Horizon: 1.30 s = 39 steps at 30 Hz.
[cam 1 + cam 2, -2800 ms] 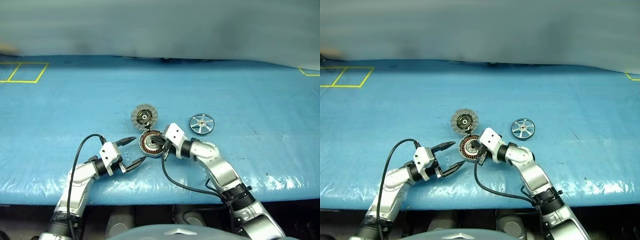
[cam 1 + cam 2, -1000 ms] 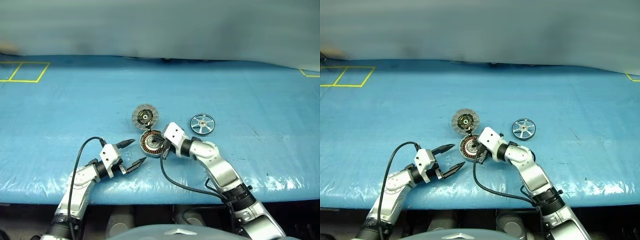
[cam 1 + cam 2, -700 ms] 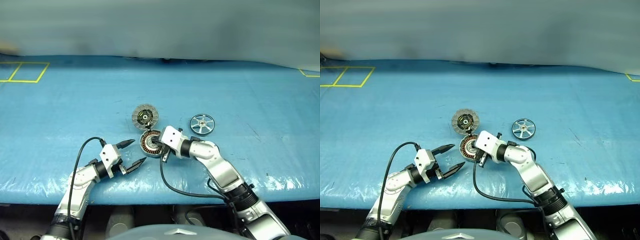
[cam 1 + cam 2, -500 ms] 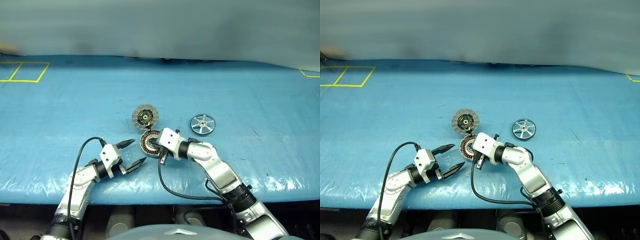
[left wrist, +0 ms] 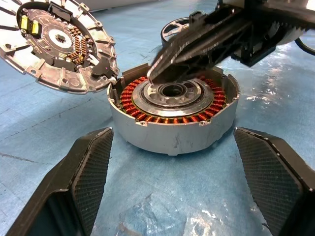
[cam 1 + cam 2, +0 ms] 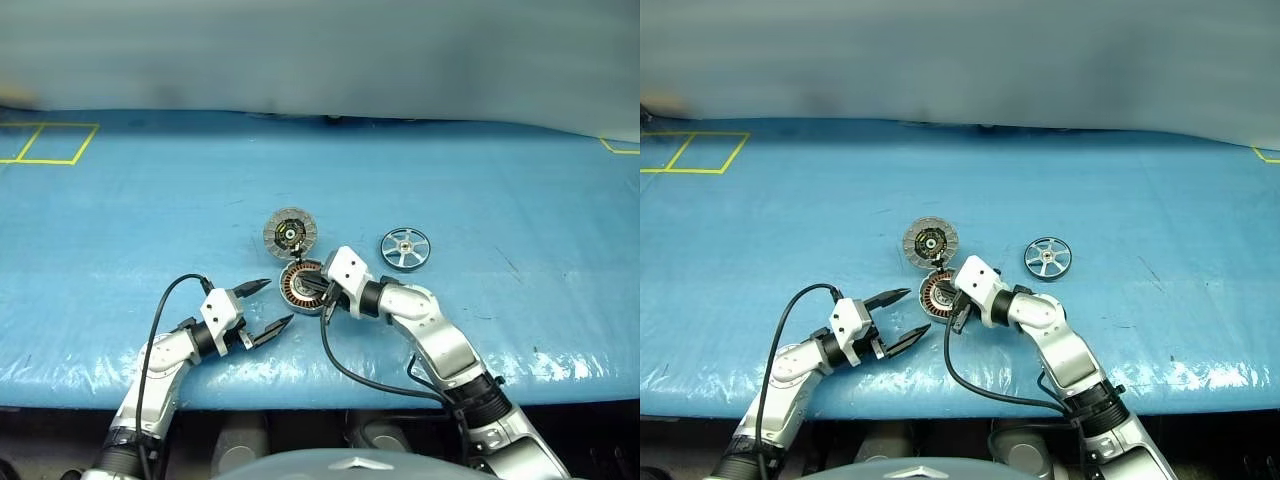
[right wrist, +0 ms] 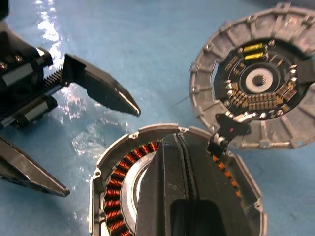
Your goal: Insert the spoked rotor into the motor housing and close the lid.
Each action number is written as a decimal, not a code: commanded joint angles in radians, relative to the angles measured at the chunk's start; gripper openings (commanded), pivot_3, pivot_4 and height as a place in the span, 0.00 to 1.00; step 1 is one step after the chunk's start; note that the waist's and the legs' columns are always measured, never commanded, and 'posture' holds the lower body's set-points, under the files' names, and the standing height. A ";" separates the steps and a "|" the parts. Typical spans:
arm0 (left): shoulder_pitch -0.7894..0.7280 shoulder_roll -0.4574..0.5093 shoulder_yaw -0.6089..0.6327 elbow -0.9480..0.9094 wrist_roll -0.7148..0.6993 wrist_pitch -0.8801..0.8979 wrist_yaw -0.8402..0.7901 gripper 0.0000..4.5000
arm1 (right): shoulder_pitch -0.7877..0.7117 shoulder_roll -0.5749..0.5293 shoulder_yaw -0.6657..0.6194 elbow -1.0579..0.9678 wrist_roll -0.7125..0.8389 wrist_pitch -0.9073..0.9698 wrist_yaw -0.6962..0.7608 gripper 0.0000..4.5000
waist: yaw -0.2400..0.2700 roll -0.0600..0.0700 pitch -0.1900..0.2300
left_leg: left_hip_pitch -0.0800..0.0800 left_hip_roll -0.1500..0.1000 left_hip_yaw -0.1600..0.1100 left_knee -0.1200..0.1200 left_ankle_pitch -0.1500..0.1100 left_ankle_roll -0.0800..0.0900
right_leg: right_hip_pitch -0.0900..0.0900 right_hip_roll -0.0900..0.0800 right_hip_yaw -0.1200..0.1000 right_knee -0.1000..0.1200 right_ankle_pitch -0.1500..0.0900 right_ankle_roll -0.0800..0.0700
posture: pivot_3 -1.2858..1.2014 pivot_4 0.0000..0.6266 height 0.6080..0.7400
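Motor housing [image 6: 302, 287] taken as the reference point; seated upright on the blue table cover [image 6: 520, 200], open side up, ring of copper-brown windings and a bare silver centre hub exposed. No rotor inside.

Lid [image 6: 290, 231] swung fully open, lying just beyond the housing's far edge and joined to it by a small dark hinge piece; inner face up, with pale segmented rim, dark centre and small yellow components visible.

Spoked rotor [image 6: 404, 247] flat on the cover, to the right of the housing and a little farther back, apart from it and untouched by either gripper.

Right gripper [image 7: 180, 147] over the housing's right half, black fingers pressed together with no gap, nothing between them. Tips seen above the centre hub in the left wrist view, pointing toward the hinge side; contact with the hub not determinable.

Left gripper [image 6: 268, 303] to the near left of the housing, close but apart from it. Jaws spread wide and empty, one finger [image 5: 81, 184] on each side of the housing's outer wall in the left wrist view, neither touching it.

Yellow taped square [image 6: 48, 143] well beyond the housing, at the far left of the cover.
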<state>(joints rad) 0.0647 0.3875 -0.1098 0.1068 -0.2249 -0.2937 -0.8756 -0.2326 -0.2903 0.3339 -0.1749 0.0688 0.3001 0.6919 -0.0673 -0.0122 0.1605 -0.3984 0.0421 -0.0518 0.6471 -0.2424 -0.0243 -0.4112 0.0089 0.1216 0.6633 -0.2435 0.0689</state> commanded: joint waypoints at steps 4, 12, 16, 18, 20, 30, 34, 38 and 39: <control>-0.012 -0.005 0.004 -0.010 -0.024 -0.019 -0.016 0.92 | 0.020 -0.083 -0.083 -0.113 0.020 0.024 -0.005 0.00 | 0.001 0.000 0.000 | 0.000 0.000 0.000 0.000 0.000 0.000 | 0.000 0.000 0.000 0.000 0.000 -0.001 | 0.52 0.24 1.00; 0.005 -0.001 0.010 -0.036 -0.059 -0.010 -0.041 0.92 | 0.067 -0.266 -0.236 -0.102 -0.045 0.073 -0.073 0.04 | 0.003 0.000 0.000 | 0.000 -0.001 0.001 0.000 0.000 0.000 | 0.000 -0.001 0.000 -0.001 -0.001 -0.001 | 0.52 0.24 1.00; 0.011 0.002 0.012 -0.040 -0.065 -0.007 -0.046 0.92 | 0.076 -0.297 -0.276 -0.108 -0.057 0.098 -0.101 0.27 | -0.001 0.000 0.000 | 0.000 0.000 0.001 0.000 0.000 0.000 | 0.000 0.000 0.000 0.000 0.000 -0.001 | 0.52 0.24 1.00; 0.011 0.003 0.012 -0.039 -0.064 -0.007 -0.046 0.92 | 0.075 -0.304 -0.299 -0.097 -0.062 0.112 -0.120 0.34 | 0.000 0.000 0.000 | 0.000 0.000 0.000 0.000 0.000 0.000 | 0.000 0.000 0.000 0.000 0.000 -0.001 | 0.52 0.24 1.00; 0.012 0.002 0.011 -0.036 -0.064 -0.008 -0.045 0.92 | 0.076 -0.311 -0.309 -0.084 -0.065 0.124 -0.127 0.34 | 0.000 0.000 0.000 | 0.000 0.000 0.001 0.000 0.000 0.000 | 0.000 0.000 0.001 -0.001 0.000 0.000 | 0.52 0.24 1.00; 0.016 -0.001 0.010 -0.032 -0.057 -0.014 -0.037 0.92 | 0.092 -0.328 -0.306 -0.042 -0.087 0.153 -0.145 0.34 | 0.001 0.000 0.000 | 0.000 -0.001 0.001 0.000 0.000 0.000 | 0.000 -0.001 0.001 -0.002 0.000 -0.001 | 0.52 0.24 1.00; 0.017 -0.001 0.011 -0.031 -0.054 -0.015 -0.035 0.92 | 0.093 -0.322 -0.309 -0.037 -0.084 0.159 -0.150 0.34 | 0.001 0.000 0.000 | 0.000 -0.001 0.001 0.000 0.000 0.000 | 0.000 -0.001 0.001 -0.001 0.000 -0.001 | 0.52 0.24 1.00; 0.017 -0.002 0.010 -0.028 -0.052 -0.016 -0.033 0.92 | 0.093 -0.321 -0.307 -0.034 -0.082 0.163 -0.153 0.34 | 0.001 0.000 0.000 | 0.000 -0.001 0.001 0.001 0.000 0.000 | 0.001 -0.001 0.001 -0.001 0.000 -0.001 | 0.52 0.24 1.00; 0.016 -0.002 0.009 -0.027 -0.051 -0.016 -0.033 0.92 | 0.093 -0.321 -0.306 -0.034 -0.082 0.163 -0.153 0.34 | 0.001 0.000 0.000 | 0.000 -0.001 0.001 0.001 0.000 0.000 | 0.001 -0.001 0.001 -0.001 0.000 -0.001 | 0.52 0.24 1.00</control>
<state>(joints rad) 0.0815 0.3866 -0.1062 0.1041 -0.2768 -0.2929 -0.9123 -0.1348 -0.6097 0.0530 -0.1978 -0.0154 0.4665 0.5454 -0.0659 -0.0124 0.1606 -0.3987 0.0413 -0.0506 0.6476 -0.2424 -0.0242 -0.4106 0.0081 0.1225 0.6619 -0.2439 0.0683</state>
